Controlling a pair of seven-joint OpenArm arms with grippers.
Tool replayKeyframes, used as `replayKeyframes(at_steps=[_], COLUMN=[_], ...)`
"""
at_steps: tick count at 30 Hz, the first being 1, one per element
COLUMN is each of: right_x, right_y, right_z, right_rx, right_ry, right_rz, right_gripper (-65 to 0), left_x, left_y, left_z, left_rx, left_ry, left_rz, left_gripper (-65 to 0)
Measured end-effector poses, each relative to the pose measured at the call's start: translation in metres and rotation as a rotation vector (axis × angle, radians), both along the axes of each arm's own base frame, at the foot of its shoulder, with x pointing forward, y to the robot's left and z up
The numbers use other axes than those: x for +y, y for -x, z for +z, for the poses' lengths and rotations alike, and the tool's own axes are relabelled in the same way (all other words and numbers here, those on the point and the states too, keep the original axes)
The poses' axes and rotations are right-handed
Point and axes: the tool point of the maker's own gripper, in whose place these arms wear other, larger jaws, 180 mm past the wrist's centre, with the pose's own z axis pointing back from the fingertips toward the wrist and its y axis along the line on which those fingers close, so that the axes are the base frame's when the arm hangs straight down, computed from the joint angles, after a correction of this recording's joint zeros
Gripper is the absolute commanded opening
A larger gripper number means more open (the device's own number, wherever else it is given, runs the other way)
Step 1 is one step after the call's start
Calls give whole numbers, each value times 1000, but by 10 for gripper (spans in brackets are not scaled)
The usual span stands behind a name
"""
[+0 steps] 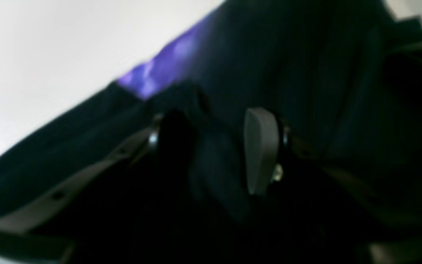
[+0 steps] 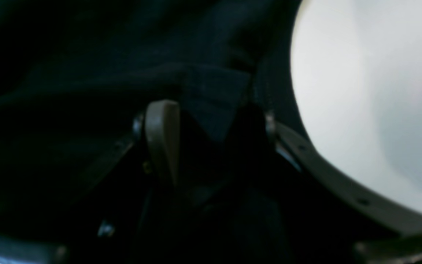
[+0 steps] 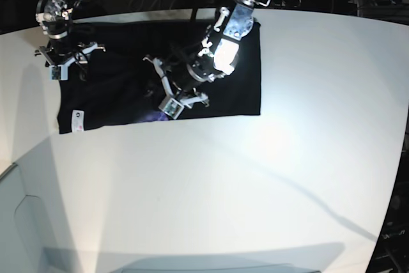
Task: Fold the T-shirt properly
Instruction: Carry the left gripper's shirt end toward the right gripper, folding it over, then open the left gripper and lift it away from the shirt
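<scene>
Black cloth of the T-shirt [image 1: 306, 73] fills nearly all of my left wrist view, bunched up below my left fingers [image 1: 260, 150]: one pale pad stands clear on the right of the bunch, the other is dark against the fabric on the left, and my left gripper [image 1: 214, 154] is part open above the shirt. A blurred purple mark [image 1: 159, 69] shows along the cloth's edge just above that gripper, where the shirt meets the white tabletop [image 1: 50, 55]. My right wrist view is much the same: the shirt covers the left and centre, and a squared flap of it [image 2: 214, 99] lies below my parted right fingers [image 2: 161, 139], and my right gripper [image 2: 207, 143] is part open above the cloth too, with bare tabletop off to the right. From the base view the T-shirt [image 3: 236, 81] lies spread as a dark rectangle at the far side of the tabletop [image 3: 255, 190], with a small white tag [image 3: 77, 120] near its near left corner. My left gripper [image 3: 171, 97] is above the shirt's middle; my right gripper [image 3: 64, 62] is above its left end.
</scene>
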Motion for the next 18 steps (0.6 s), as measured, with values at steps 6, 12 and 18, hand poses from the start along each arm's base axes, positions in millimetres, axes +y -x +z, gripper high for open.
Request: replayKeyframes(at_steps=[6, 12, 18], right_x=[-2, -10, -15], right_y=[-6, -12, -26], right_z=[2, 28, 45], right_rx=[0, -31, -87], right_ry=[7, 87, 101], right_rz=[-6, 8, -5], right_gripper=[-337, -291, -291], left_x=[0, 52, 165], left_y=[-13, -42, -39], left_z=[18, 74, 85], left_rx=[-81, -228, -245], left_ry=[50, 111, 123], left_rz=[25, 177, 423], left_gripper=[-369, -369, -369])
